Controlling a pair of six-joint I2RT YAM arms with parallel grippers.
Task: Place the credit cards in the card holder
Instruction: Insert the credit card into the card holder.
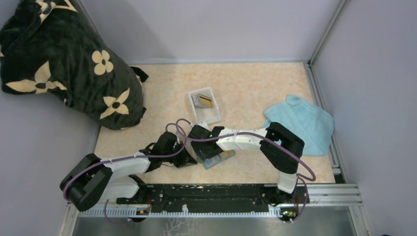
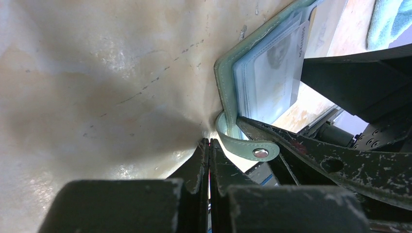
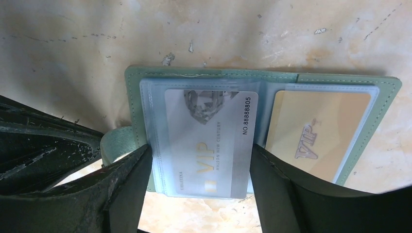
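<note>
The grey-green card holder (image 3: 136, 77) lies open on the table, pale blue sleeves up. A whitish VIP credit card (image 3: 209, 141) sits partly in its left sleeve, its near end sticking out. A gold credit card (image 3: 316, 131) fills the right sleeve. My right gripper (image 3: 199, 148) is open, one finger at each long edge of the whitish card. My left gripper (image 2: 209, 143) is shut with nothing seen between its fingers, tips on the table beside the holder's snap strap (image 2: 261, 153). From above, both grippers (image 1: 186, 158) (image 1: 201, 147) meet at the holder (image 1: 219, 160).
A white plastic tray (image 1: 212, 118) behind the holder has more cards (image 1: 204, 101) in it. A light blue towel (image 1: 300, 123) lies at the right. A black bag with cream flowers (image 1: 64, 59) fills the back left corner. Walls close in the table.
</note>
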